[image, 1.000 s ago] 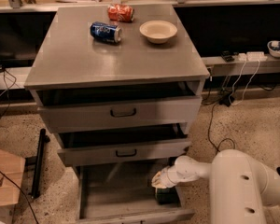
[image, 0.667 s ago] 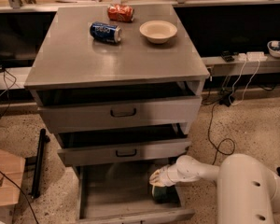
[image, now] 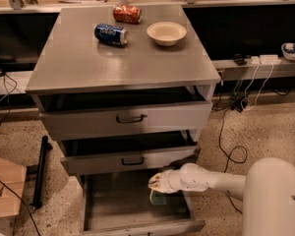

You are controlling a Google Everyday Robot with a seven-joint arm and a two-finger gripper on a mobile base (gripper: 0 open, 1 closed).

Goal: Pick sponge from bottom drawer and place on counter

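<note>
The bottom drawer point(image: 117, 203) is pulled out at the foot of the cabinet and its grey floor shows. The sponge point(image: 162, 199), a small dark block, is in my gripper. My gripper point(image: 155, 187) reaches in from the right on its white arm and sits directly over the sponge, at its top left edge. It partly hides the sponge. It holds the sponge. The counter point(image: 123, 63) is the grey metal top of the cabinet, well above the gripper.
On the counter lie a blue can point(image: 111, 34), a red can point(image: 127, 14) and a tan bowl point(image: 166, 33). The top drawer point(image: 128, 119) and middle drawer point(image: 130, 160) stand slightly open above the gripper. A black bar point(image: 40, 171) and cables point(image: 231, 136) lie on the floor.
My arm has reached further left into the bottom drawer. The gripper has moved left and holds the sponge. The sponge has moved up and left with it.
</note>
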